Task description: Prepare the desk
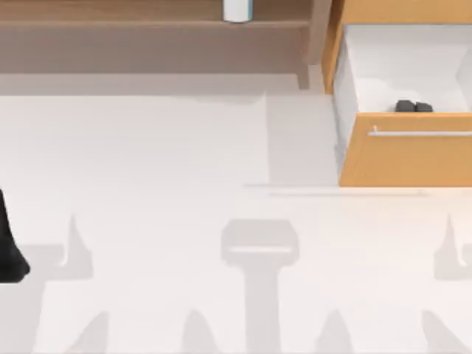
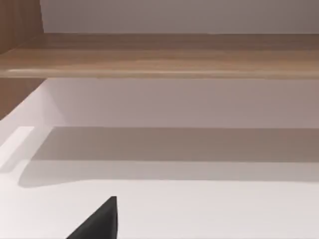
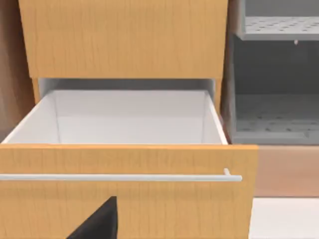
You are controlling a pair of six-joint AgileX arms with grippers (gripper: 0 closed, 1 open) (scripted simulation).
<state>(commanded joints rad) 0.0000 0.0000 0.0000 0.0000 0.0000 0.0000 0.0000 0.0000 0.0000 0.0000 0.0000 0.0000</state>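
Right gripper (image 3: 97,221) facing open drawer (image 3: 129,119) (white inside)

Matte black left arm (image 1: 9,243) (unmarked).

My left arm (image 1: 10,243) sits at the nine o'clock edge of the top view, low and dark. One black fingertip (image 2: 99,221) of each gripper juts into its wrist view.
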